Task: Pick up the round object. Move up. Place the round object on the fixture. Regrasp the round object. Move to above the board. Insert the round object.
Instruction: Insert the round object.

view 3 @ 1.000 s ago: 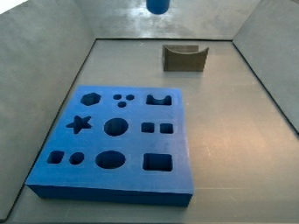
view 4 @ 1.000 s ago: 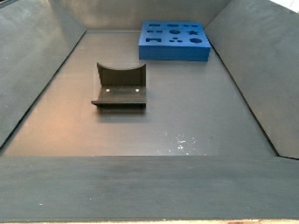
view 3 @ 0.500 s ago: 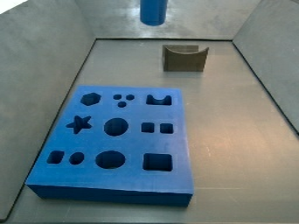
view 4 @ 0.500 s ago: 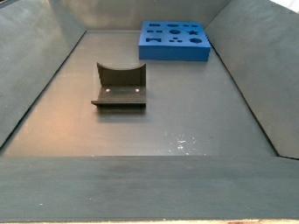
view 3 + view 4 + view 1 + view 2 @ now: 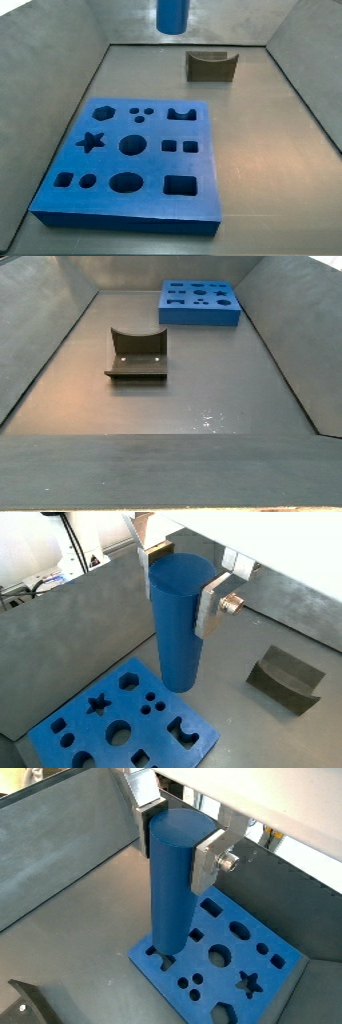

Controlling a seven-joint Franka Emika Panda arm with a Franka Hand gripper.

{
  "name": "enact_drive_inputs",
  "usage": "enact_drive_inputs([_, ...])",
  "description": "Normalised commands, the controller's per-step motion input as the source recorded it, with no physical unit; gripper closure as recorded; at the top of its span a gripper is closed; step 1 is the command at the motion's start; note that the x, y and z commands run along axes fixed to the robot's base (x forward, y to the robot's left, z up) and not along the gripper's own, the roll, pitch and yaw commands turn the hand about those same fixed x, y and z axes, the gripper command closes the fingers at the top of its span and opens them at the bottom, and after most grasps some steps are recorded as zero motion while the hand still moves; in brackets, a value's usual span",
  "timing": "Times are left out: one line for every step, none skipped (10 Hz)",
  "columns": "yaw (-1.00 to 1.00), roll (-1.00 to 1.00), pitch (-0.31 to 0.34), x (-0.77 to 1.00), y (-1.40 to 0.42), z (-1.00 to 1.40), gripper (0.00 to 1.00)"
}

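My gripper [image 5: 178, 587] is shut on the round object [image 5: 174, 632], a blue cylinder peg that hangs upright from the silver fingers [image 5: 211, 607]. In both wrist views the peg's top end sits between the plates, as with the gripper [image 5: 174, 843] on the peg [image 5: 170, 888]. Its lower end shows over an edge of the blue board [image 5: 78, 720] [image 5: 287, 973]. In a side view only the peg's lower end [image 5: 174, 15] shows, high above the floor. The board [image 5: 127, 220] [image 5: 201, 320] lies flat. The dark fixture [image 5: 210, 70] [image 5: 134, 346] [image 5: 285, 680] stands apart, with nothing in its notch.
Grey sloping walls [image 5: 80, 90] [image 5: 54, 346] enclose the floor on all sides. The fixture's corner [image 5: 30, 1006] shows at the edge of a wrist view. Bare floor [image 5: 201, 386] lies between fixture and board.
The peg's lower end has come further down into a side view over the last second. Board and fixture have not moved.
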Motion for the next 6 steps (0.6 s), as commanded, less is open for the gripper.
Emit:
enact_drive_inputs([0.0,0.0,0.004,0.0,0.0,0.0,1.0])
enact_drive_inputs([0.0,0.0,0.023,0.0,0.0,0.0,1.0])
enact_drive_inputs([0.0,0.0,0.027,0.01,0.0,0.0,1.0])
enact_drive_inputs([0.0,0.0,-0.006,0.0,0.0,0.0,1.0])
enact_drive_inputs([0.0,0.0,0.006,0.0,0.0,0.0,1.0])
enact_drive_inputs([0.0,-0.01,0.0,0.0,0.0,0.0,1.0])
